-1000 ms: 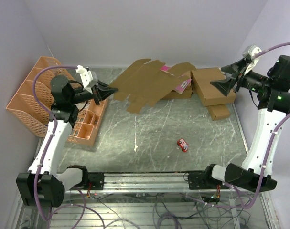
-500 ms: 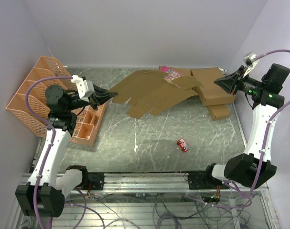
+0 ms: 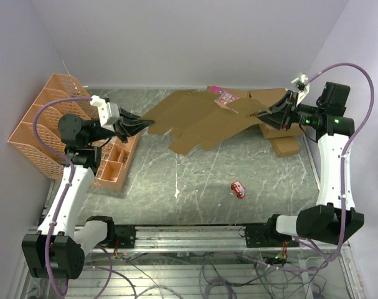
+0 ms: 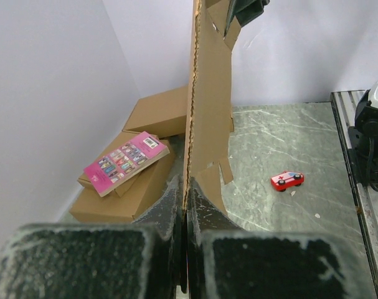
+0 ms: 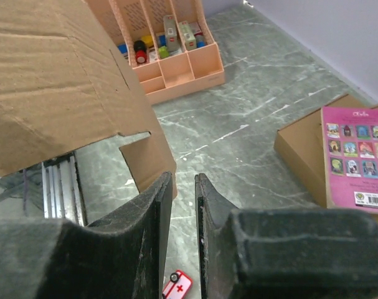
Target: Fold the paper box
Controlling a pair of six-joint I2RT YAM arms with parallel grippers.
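Left wrist view — left end effector (image 4: pixel 184 198) clamps the paper box (image 4: pixel 208 93); right end effector (image 5: pixel 184 180) barely parted, empty.

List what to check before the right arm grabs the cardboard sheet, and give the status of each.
1. Left gripper clamped on the edge of the paper box: ok.
2. Right gripper closed on the sheet: not ok. Its jaws are a slit apart with nothing between them.
3. Sheet clear of the pink booklet and the larger boxes: cannot tell.
4. Red toy car lying apart from the sheet: ok.
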